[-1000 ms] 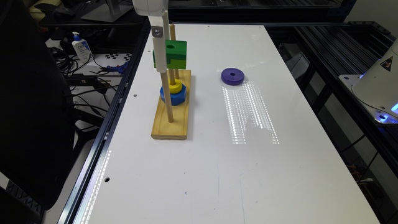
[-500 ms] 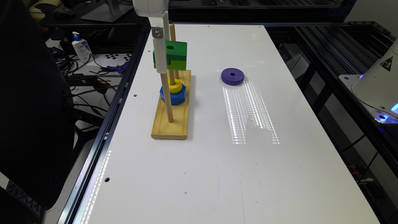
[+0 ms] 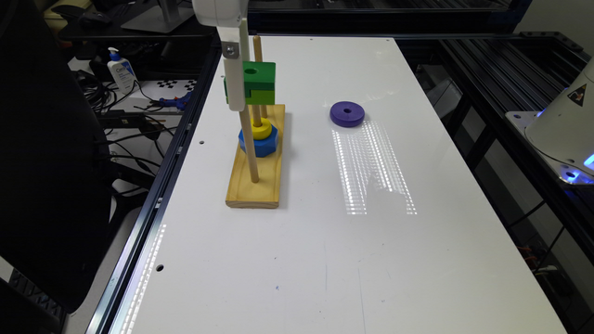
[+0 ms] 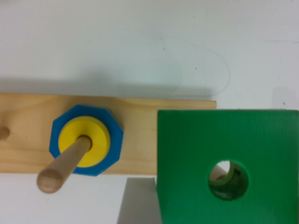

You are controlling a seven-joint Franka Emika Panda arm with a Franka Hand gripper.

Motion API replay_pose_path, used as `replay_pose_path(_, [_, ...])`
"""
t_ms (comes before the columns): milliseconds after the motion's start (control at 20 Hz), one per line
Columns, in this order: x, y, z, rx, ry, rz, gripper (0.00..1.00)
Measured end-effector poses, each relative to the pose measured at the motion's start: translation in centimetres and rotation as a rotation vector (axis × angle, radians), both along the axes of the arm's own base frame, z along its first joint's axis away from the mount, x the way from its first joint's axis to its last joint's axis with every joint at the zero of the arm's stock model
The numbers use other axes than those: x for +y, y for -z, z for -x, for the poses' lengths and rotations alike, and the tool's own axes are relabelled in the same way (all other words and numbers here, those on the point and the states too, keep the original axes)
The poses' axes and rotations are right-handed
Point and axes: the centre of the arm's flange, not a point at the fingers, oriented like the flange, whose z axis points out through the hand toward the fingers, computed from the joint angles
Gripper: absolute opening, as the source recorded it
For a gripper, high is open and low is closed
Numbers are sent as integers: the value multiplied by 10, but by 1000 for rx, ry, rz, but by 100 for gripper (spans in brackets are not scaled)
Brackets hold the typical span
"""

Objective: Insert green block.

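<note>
The green block (image 3: 256, 83) hangs in the air above the wooden peg base (image 3: 253, 191), and my gripper (image 3: 246, 95) is shut on it. It is dark green on top and lime green below, with a round centre hole. In the wrist view the green block (image 4: 224, 149) is seen from above, and a wooden peg tip (image 4: 217, 174) shows through the hole, off to one side of it. The nearest peg (image 3: 249, 148) runs up behind the gripper to the block. The far peg (image 3: 256, 48) stands behind the block.
The middle peg (image 4: 63, 168) carries a yellow ring (image 3: 261, 129) on a blue octagonal piece (image 3: 259, 144). A purple ring (image 3: 347, 114) lies flat on the white table (image 3: 325, 260), towards the exterior view's right of the base. Black frame rails run along both table edges.
</note>
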Motion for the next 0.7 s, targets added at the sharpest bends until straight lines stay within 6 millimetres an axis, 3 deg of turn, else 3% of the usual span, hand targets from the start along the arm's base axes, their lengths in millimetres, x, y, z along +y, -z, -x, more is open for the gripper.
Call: replay_pose_path(700, [-2, 4, -13, -8, 2, 0, 0])
